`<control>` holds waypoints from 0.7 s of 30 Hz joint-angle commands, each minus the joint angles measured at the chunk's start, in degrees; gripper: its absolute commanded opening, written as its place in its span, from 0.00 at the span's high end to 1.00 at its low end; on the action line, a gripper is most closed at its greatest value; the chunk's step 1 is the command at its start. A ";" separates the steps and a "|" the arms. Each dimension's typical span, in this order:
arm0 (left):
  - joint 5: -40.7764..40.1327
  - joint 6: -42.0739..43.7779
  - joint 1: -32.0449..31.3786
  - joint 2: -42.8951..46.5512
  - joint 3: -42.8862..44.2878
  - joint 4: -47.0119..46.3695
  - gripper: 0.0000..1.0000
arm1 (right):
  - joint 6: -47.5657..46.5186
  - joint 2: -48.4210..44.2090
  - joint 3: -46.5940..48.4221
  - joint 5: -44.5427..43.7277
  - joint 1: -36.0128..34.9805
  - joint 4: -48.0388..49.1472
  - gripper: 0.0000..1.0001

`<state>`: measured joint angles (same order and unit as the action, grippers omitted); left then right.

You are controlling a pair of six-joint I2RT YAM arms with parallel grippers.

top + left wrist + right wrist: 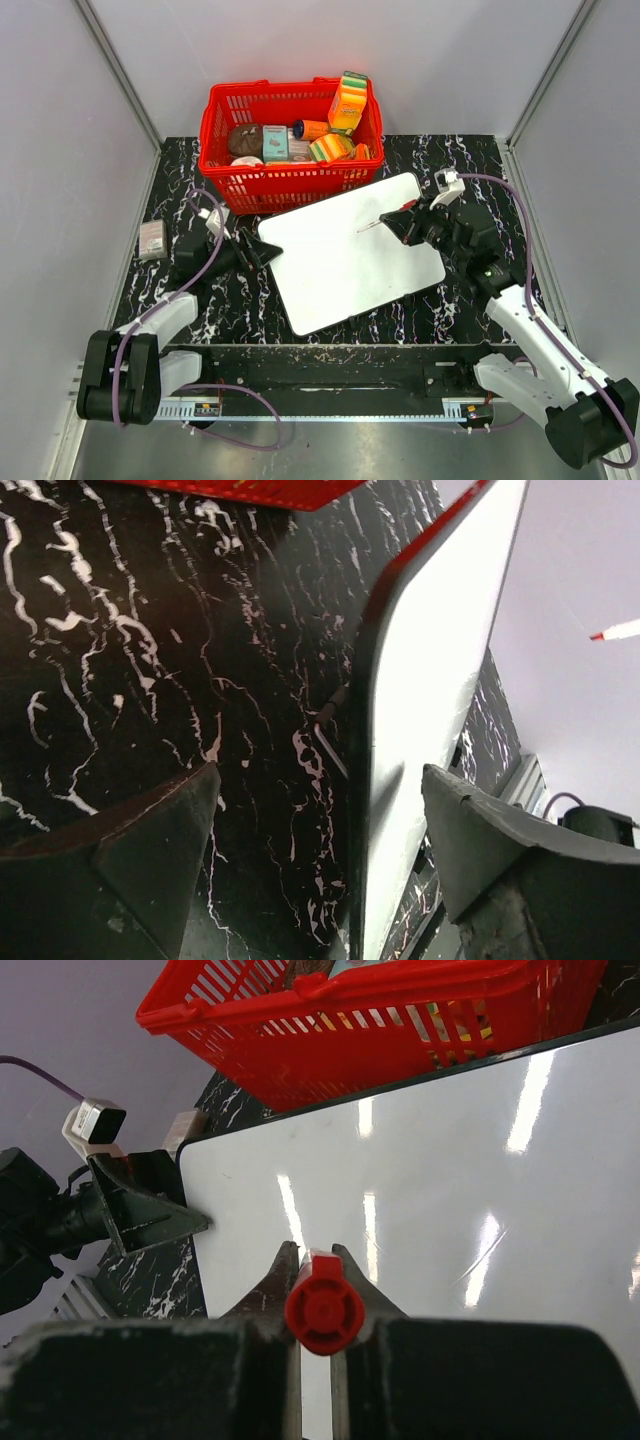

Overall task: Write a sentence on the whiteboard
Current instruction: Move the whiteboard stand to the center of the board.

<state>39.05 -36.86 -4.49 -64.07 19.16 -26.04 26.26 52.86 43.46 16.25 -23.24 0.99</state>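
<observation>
Raised above the black marbled table [240,310], the whiteboard [350,260] sits just in front of the red basket [290,185]. From above, the right gripper [405,222] hangs over the board's far right part. Its wrist view shows the jaws clamped on a red marker [323,1305], seen end-on. The left gripper [258,250] sits at the board's left corner. Its wrist view alone shows the fingers [150,850] spread wide, the board's edge between them. Glare streaks on the board's face appear only in the right wrist view.
</observation>
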 commanded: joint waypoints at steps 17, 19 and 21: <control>13.94 -0.84 0.01 -6.93 2.99 -22.03 0.63 | -2.27 -1.62 1.01 -1.84 -0.22 2.79 1.00; 14.65 -0.58 0.01 -7.47 3.52 -22.03 0.68 | -2.70 -1.97 1.10 -1.92 -0.22 2.00 1.00; 15.09 -0.40 -0.08 -8.26 3.52 -22.38 0.76 | -2.97 -2.41 1.10 -2.28 -0.22 1.73 1.00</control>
<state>50.15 -38.04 -4.49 -71.31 20.01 -42.46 25.08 52.29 43.46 15.44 -23.27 1.58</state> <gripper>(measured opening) 0.301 0.110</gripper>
